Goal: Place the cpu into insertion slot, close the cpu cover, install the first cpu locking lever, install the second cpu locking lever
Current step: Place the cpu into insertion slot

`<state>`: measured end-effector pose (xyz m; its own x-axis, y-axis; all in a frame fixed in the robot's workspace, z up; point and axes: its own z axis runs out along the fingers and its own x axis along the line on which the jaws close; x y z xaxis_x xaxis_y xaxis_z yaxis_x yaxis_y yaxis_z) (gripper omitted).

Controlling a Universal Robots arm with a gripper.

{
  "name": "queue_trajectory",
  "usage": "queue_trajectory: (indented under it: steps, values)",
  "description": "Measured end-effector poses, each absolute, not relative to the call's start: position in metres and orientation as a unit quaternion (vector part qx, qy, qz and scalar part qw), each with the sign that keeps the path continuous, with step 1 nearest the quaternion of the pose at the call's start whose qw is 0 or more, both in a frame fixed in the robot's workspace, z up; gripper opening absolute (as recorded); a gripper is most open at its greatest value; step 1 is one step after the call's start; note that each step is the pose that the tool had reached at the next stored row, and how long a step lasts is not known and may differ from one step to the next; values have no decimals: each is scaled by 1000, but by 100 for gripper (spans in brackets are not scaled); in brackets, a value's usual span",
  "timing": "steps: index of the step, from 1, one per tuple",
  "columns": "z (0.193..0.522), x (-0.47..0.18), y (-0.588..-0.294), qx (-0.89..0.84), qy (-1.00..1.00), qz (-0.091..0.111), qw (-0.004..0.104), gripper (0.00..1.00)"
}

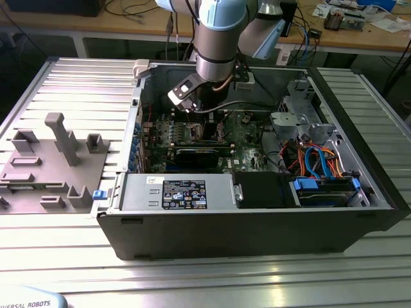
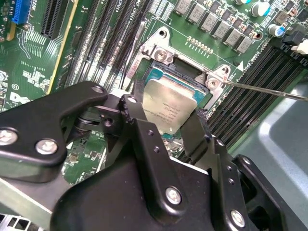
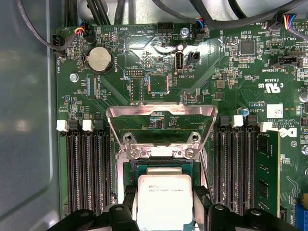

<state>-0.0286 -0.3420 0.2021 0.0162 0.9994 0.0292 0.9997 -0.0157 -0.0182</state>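
Gripper [image 2: 165,120] is closed to the width of the cpu [image 2: 169,107] and holds it, one finger against each of two opposite edges; the cpu lies directly under the fingertips and squarely over the insertion slot [image 3: 142,168], whose teal frame shows past its edges in both wrist views; whether it is fully seated I cannot tell; the cpu cover [image 3: 160,113] stands swung up on its hinge just beyond the cpu, leaving the way down open; memory slots [image 3: 86,163] crowd the insertion slot on two sides; a thin locking lever [image 2: 269,90] juts outward, clear of the fingers
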Motion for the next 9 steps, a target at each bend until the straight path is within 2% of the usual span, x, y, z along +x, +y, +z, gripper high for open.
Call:
queue_trajectory:
  steps: [1, 9]
  values:
    - [202, -29, -342, -713, -701, -4, 17, 62]
    - [202, -29, -339, -712, -702, -4, 17, 62]
